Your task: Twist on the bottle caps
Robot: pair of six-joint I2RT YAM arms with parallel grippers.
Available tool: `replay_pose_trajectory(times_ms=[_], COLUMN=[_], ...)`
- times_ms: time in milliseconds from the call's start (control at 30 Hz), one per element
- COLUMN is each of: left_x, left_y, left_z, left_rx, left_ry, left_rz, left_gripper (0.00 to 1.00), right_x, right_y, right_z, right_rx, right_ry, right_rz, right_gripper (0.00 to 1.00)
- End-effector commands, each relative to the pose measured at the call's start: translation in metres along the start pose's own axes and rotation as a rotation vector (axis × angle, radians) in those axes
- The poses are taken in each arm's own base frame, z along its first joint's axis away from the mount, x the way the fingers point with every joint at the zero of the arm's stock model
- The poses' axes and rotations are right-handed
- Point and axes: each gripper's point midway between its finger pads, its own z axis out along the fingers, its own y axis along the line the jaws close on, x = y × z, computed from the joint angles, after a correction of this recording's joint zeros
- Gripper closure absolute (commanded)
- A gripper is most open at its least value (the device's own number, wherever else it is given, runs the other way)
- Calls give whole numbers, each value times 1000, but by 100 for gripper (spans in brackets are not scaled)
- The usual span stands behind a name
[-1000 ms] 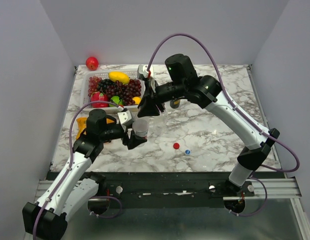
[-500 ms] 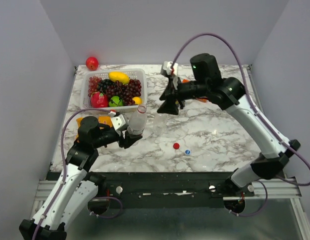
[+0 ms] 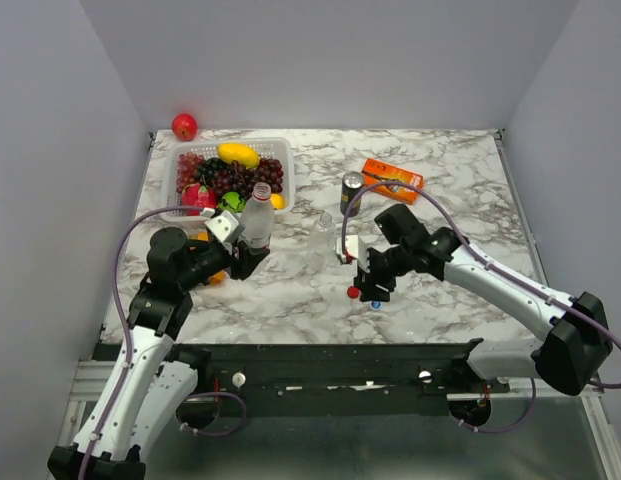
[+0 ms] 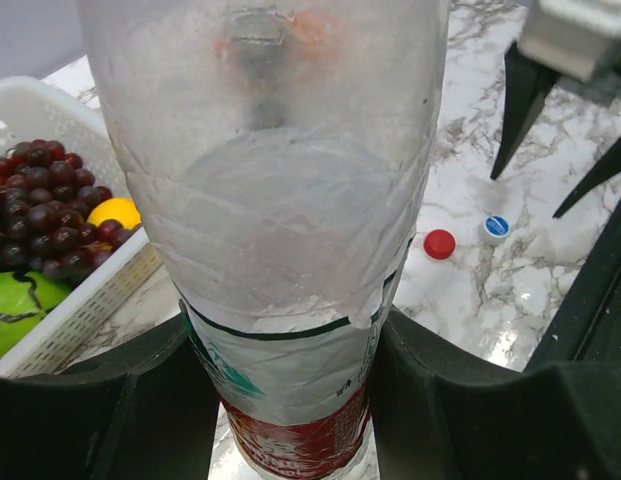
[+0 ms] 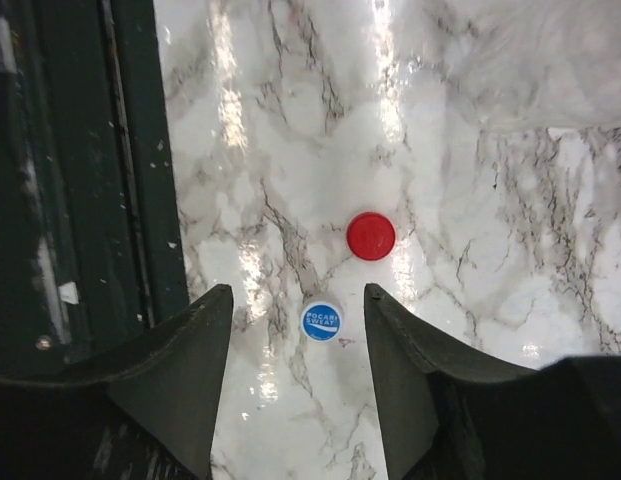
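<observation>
My left gripper (image 3: 246, 258) is shut on the clear bottle with the red-and-white label (image 3: 256, 214) and holds it upright and uncapped by its lower part; it fills the left wrist view (image 4: 280, 200). The plain clear bottle (image 3: 324, 232) stands mid-table. The red cap (image 3: 353, 292) and blue cap (image 3: 375, 302) lie near the front edge. My right gripper (image 3: 369, 287) is open, pointing down just above them. In the right wrist view the blue cap (image 5: 321, 321) lies between the fingers of my right gripper (image 5: 298, 293), with the red cap (image 5: 371, 236) just beyond.
A white basket (image 3: 178, 168) of fruit stands at the back left, close behind the held bottle. A dark drink can (image 3: 351, 193) and an orange box (image 3: 392, 178) stand behind the right arm. A red apple (image 3: 184, 126) lies in the far left corner.
My right arm has swung down from high at the back to just over the two caps. My left gripper has carried the labelled bottle left and back toward the basket.
</observation>
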Motion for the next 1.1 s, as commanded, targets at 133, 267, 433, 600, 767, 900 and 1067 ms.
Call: replay_pose_trajectory(times_ms=[133, 267, 433, 600, 767, 900, 1067], left_x=[-29, -26, -26, -21, -20, -16, -12], left_y=[41, 55, 67, 70, 72, 72, 71], left_z=[-13, -18, -23, -25, -26, -25, -24], left_rx=[-188, -246, -295, -310, -318, -320, -312], left_ry=[-58, -51, -53, -49, -51, -52, -49], left_rz=[-24, -41, -46, -51, -48, -77, -85], left_gripper=[100, 100, 100, 100, 100, 100, 100], right_x=[27, 37, 48, 57, 67, 67, 70], right_y=[-42, -45, -47, -47, -44, -43, -41], right_z=[38, 56, 72, 82, 88, 90, 96], right_rx=[115, 87, 51, 11, -12, -26, -52], right_ry=[38, 48, 72, 96, 125, 122, 137], right_rz=[-234, -251, -271, -276, -279, -272, -275], right_gripper=[37, 35, 28, 29, 32, 34, 44])
